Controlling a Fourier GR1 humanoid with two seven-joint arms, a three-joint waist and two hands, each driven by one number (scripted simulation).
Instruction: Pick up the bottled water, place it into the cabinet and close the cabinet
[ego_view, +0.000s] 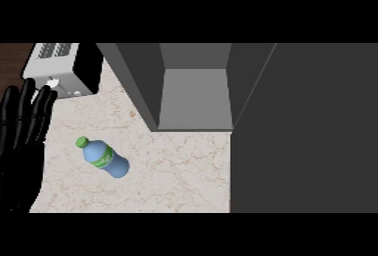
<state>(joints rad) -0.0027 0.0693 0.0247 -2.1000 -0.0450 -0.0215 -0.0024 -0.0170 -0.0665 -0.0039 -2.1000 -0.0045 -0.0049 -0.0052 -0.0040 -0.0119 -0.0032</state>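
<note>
A blue water bottle (104, 158) with a green cap and green label stands upright on the marble counter (177, 175), cap toward the upper left. The grey cabinet (193, 95) stands open at the top middle, its inner shelf visible; its open door (306, 130) fills the right side of the view. My left hand (21, 135) rests at the left edge, fingers straight and pointing up, apart from the bottle. My right hand does not show.
A white toaster (63, 67) stands at the back left corner, just above my left hand's fingertips. Dark wood shows at the top left beyond the counter.
</note>
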